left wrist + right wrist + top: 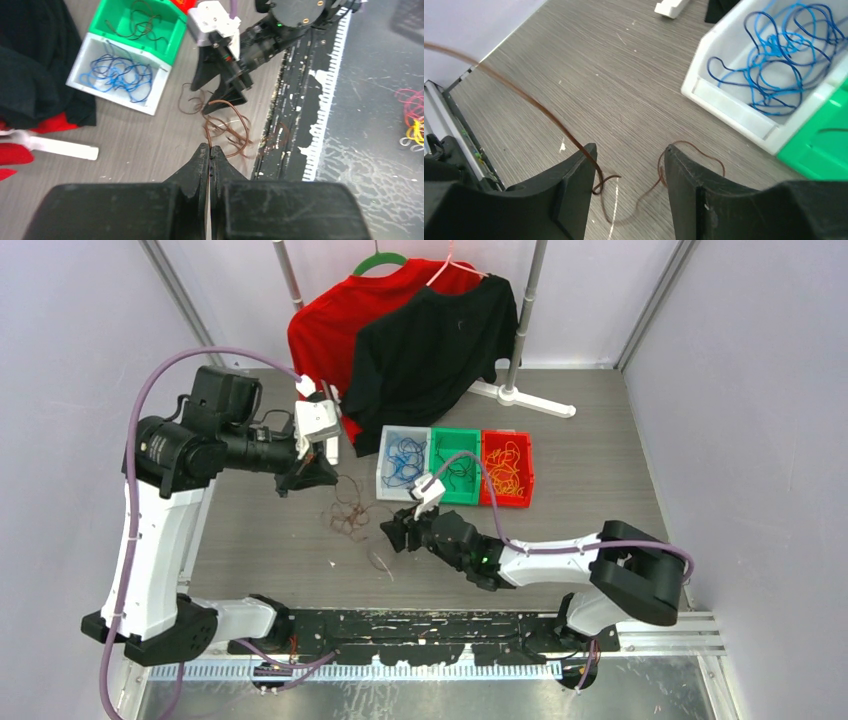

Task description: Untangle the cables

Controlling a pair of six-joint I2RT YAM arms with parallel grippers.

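A grey table (600, 440) holds three bins in a row, the white bin (729, 107) nearest a loose tangle of brown cables (347, 517) hanging in the air between the two arms. The left fingers (199, 167), raised above the tangle, are pressed together and seem to pinch one strand that hangs in a slack curve; the right fingers (574, 187) sit low, spread around another loop. Best to close on that single strand only, then draw it toward the open near edge, away from the bin wall.

Bright even light, soft faint shadows, wrist views slightly blurred
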